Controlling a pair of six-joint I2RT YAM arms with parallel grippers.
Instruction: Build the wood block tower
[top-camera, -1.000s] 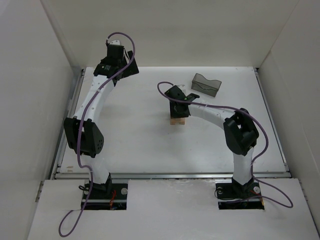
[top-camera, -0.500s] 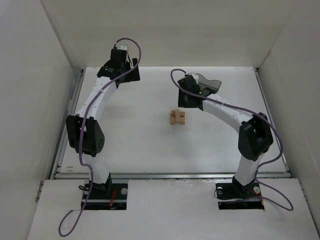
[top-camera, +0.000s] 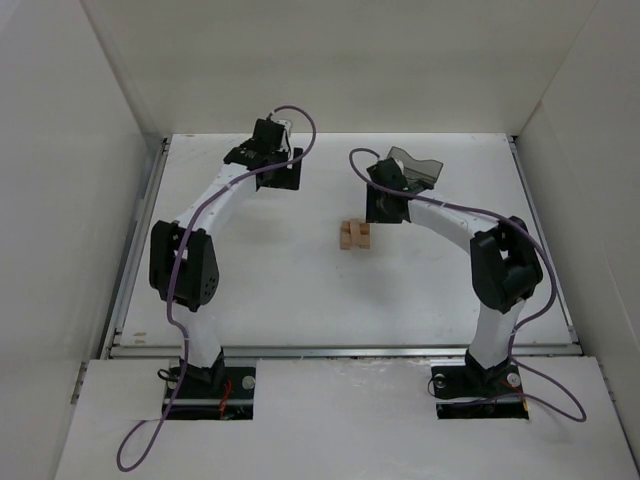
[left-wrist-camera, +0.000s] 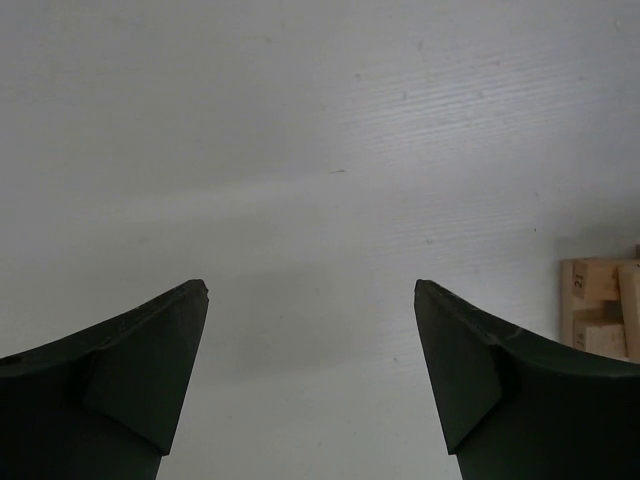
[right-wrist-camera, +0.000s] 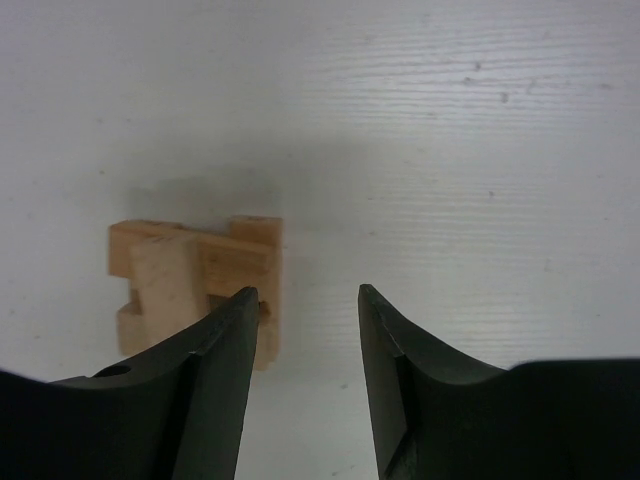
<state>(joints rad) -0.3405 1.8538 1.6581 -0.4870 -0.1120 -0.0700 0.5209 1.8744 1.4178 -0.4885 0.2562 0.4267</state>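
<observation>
both tools hold nothing: the left tool (left-wrist-camera: 310, 288) is wide apart over the worktop (left-wrist-camera: 300, 120), the right tool (right-wrist-camera: 308, 292) is a little apart beside the tower (right-wrist-camera: 190, 268).

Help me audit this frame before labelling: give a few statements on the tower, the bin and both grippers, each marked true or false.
1. The tower stands on the table between the two arms. True.
2. The right gripper is clamped on the tower. False: its jaws stand apart with nothing between them, the tower off to one side.
3. The left gripper is open and empty. True.
4. The grey bin sits by the left arm's base. False: it is at the far side of the table, beyond the right gripper.
</observation>
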